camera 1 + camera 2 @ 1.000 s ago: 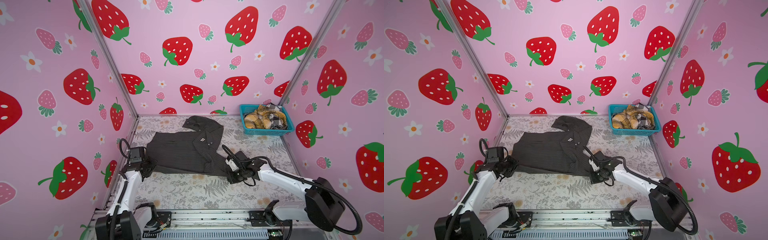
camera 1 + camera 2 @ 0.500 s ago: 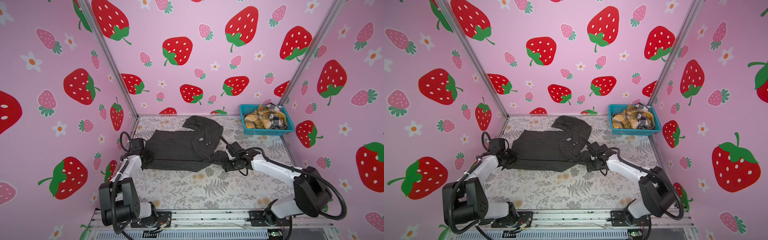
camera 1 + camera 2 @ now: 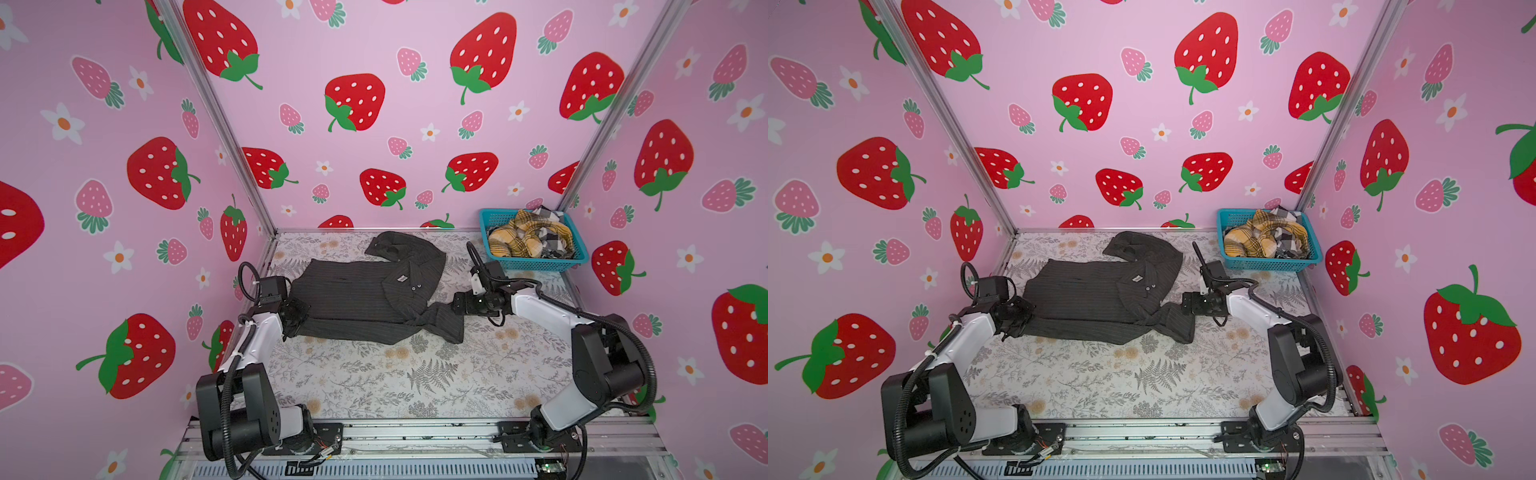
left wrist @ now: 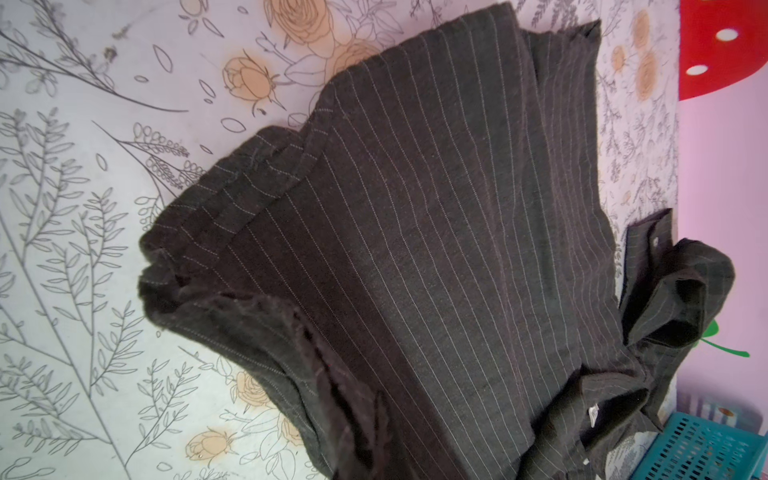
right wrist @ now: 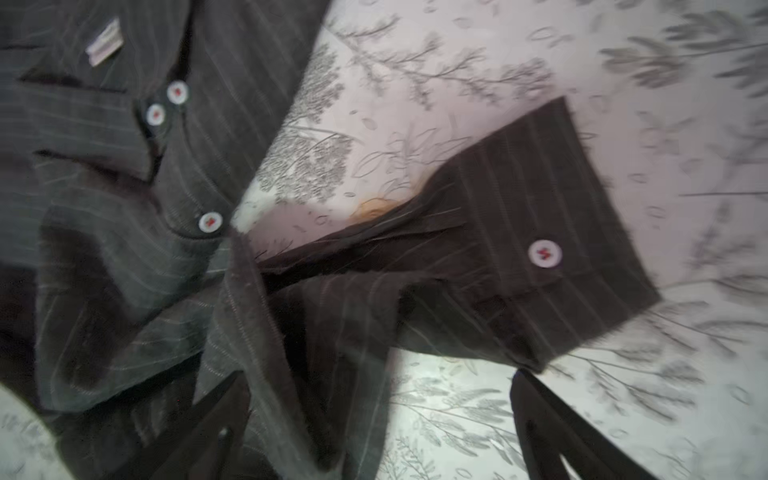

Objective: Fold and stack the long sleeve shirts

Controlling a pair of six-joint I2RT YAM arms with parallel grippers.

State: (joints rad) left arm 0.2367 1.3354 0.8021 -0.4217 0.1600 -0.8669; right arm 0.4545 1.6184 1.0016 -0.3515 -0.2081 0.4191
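We square the charcoal shirt [image 3: 353, 299]
Our left jaws pinch its hem [image 4: 187, 232] as anchor; our right jaws gape wide, cuff [image 5: 552, 232] loose just beyond them.

1. The left arm reaches low and forward, elbow bent; the left hand [image 3: 296, 316] is pinched closed on the charcoal shirt's [image 3: 357, 299] edge.
2. The right arm stretches inward; the right hand [image 3: 456, 304] gapes, fingers [image 5: 548, 432] spread wide.

Bright even light, soft shadows, right wrist view motion-blurred
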